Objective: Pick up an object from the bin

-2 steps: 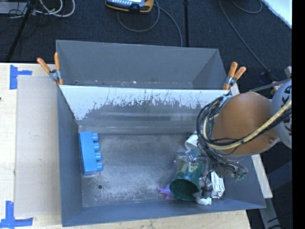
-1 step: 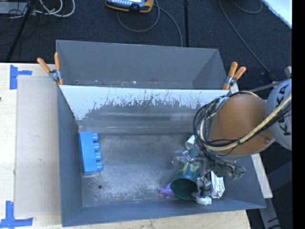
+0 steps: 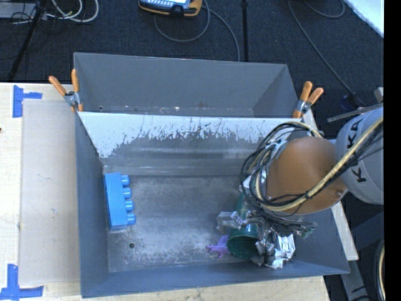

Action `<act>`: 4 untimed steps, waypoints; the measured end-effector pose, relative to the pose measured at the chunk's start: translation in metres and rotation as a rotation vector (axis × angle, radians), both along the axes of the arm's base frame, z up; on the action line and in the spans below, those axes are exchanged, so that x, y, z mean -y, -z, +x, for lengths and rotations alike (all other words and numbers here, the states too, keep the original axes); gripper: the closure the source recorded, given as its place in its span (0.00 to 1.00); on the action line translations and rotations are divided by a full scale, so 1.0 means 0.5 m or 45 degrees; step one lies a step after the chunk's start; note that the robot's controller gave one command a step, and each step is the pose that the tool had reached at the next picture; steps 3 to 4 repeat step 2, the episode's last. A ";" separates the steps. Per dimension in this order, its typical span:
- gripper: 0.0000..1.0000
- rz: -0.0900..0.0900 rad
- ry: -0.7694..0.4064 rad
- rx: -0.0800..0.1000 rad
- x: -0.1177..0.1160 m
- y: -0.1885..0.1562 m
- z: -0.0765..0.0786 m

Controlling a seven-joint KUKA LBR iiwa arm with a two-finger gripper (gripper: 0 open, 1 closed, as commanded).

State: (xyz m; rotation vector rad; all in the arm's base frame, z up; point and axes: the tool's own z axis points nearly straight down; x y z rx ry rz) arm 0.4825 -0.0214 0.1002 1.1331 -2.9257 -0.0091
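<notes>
My gripper (image 3: pixel 243 220) is low in the bin's front right corner, mostly covered by the arm's fittings. Right under it lies a dark green round thing (image 3: pixel 239 247), shaped like a cup or cap. A small purple piece (image 3: pixel 217 248) lies against the green thing's left side. To the right of the green thing sits a crumpled silvery-white thing (image 3: pixel 280 249). Whether the gripper touches any of them is hidden.
A blue toy brick (image 3: pixel 119 200) with studs along its right side lies by the bin's left wall, far from the gripper. The arm with its orange dome and looped cables hangs over the bin's right side.
</notes>
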 end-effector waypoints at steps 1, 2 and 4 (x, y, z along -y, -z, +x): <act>1.00 0.006 -0.100 0.008 0.058 0.062 -0.009; 1.00 0.006 -0.098 0.008 0.058 0.062 -0.009; 1.00 0.006 -0.098 0.008 0.058 0.062 -0.009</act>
